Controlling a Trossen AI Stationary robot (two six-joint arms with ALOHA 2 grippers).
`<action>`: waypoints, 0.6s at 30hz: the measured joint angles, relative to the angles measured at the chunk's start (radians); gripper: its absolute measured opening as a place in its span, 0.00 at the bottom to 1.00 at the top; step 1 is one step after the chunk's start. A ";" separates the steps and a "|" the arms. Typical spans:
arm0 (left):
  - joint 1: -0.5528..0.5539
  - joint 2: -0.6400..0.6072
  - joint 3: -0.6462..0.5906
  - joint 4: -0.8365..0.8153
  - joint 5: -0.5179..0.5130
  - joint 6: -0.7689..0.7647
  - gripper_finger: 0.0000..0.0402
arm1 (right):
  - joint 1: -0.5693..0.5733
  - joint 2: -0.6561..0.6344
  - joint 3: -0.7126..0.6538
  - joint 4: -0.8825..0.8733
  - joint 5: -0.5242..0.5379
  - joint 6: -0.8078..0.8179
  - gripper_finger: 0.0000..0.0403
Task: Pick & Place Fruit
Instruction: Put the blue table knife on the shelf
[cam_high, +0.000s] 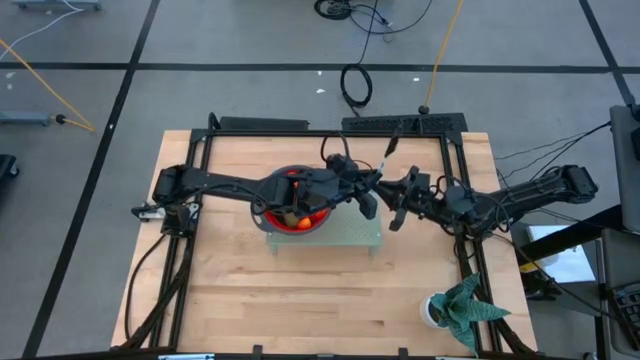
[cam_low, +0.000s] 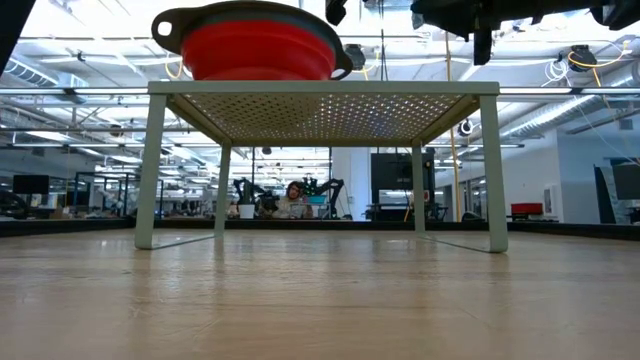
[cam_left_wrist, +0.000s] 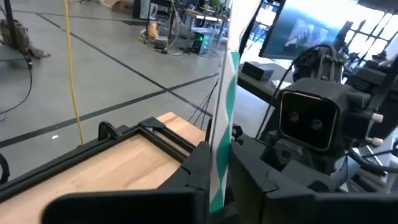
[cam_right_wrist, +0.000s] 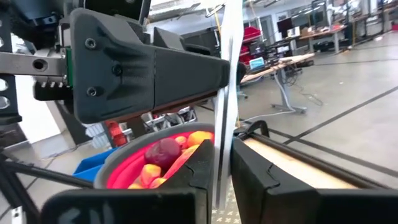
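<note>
Your light wooden tabletop (cam_high: 300, 300) has a black metal frame (cam_high: 200, 150) around its edges. In the middle you've got a small pale green perforated metal stand (cam_low: 320, 110) on four legs, with a red collapsible colander bowl (cam_low: 258, 48) sitting on its left part. A green leafy plant in a white pot (cam_high: 455, 310) stands near the front right corner. Beyond the tabletop, yellow cable (cam_high: 45, 90) and black cables (cam_high: 356, 85) lie on the grey floor.

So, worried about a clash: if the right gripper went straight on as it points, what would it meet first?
Probably the left gripper, close ahead on the same silver knife; the red bowl lies beyond, lower.
</note>
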 joint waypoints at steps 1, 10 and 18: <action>-0.001 0.000 0.000 -0.006 0.002 0.000 0.11 | 0.000 0.000 0.000 -0.002 -0.005 0.004 0.06; -0.005 0.000 0.000 -0.011 -0.005 0.042 0.33 | 0.008 0.000 0.000 0.002 -0.025 0.051 0.06; -0.005 -0.016 0.000 -0.043 -0.013 0.106 0.42 | 0.008 0.000 0.000 -0.002 -0.025 0.078 0.06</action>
